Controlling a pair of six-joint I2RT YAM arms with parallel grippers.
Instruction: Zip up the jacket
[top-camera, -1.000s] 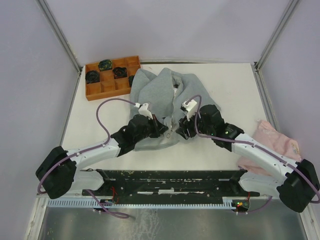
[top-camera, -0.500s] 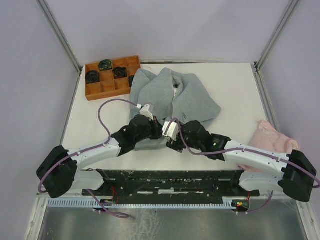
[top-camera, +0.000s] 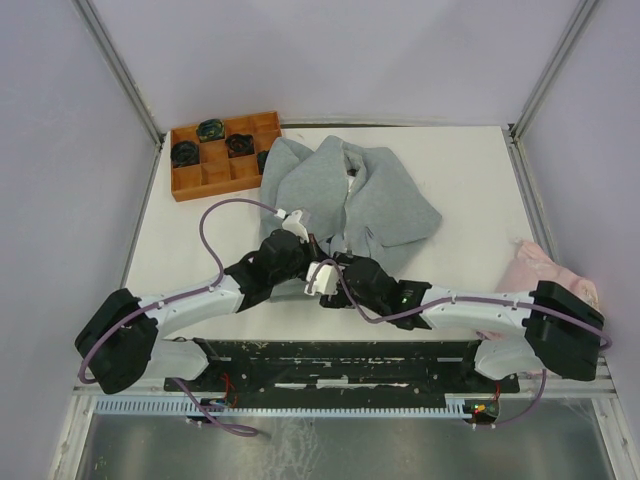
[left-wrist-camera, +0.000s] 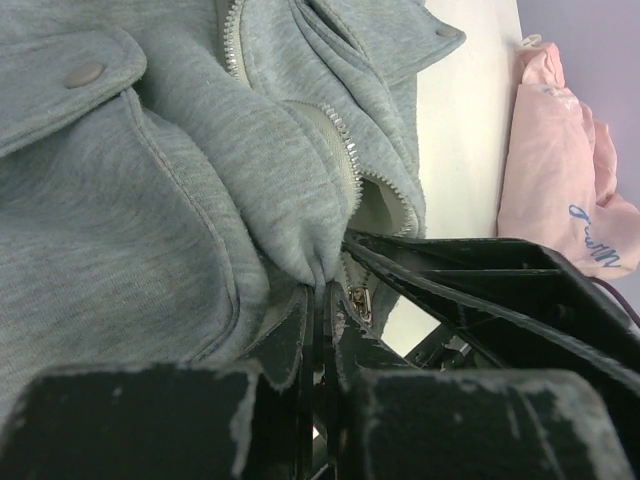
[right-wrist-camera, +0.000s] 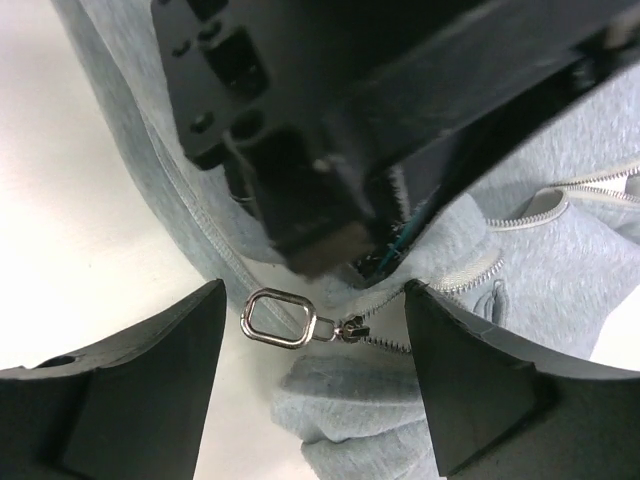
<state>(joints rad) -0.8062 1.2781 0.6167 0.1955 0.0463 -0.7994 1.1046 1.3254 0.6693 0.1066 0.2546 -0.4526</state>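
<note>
The light grey jacket (top-camera: 375, 200) lies spread at the middle back of the table, its front open. My left gripper (left-wrist-camera: 325, 300) is shut on a fold of the jacket's bottom hem (left-wrist-camera: 300, 250) beside the zipper teeth (left-wrist-camera: 347, 160). My right gripper (right-wrist-camera: 315, 300) is open. Its two black fingers (right-wrist-camera: 130, 390) stand either side of the silver zipper pull ring (right-wrist-camera: 275, 318) and its slider (right-wrist-camera: 352, 328), touching neither. In the top view both grippers meet at the jacket's near edge, left gripper (top-camera: 316, 262) against right gripper (top-camera: 338, 284).
An orange compartment tray (top-camera: 190, 190) holding dark objects stands at the back left, touching the jacket's shoulder. A pale pink cloth (top-camera: 545, 275) lies at the right edge, under the right arm (top-camera: 470, 310). The left gripper's black body (right-wrist-camera: 330, 130) hangs just above the zipper pull.
The right arm has swung left and toward the near edge, bringing its gripper to the hem beside the left one, and its jaws have opened wider. The left gripper has held still.
</note>
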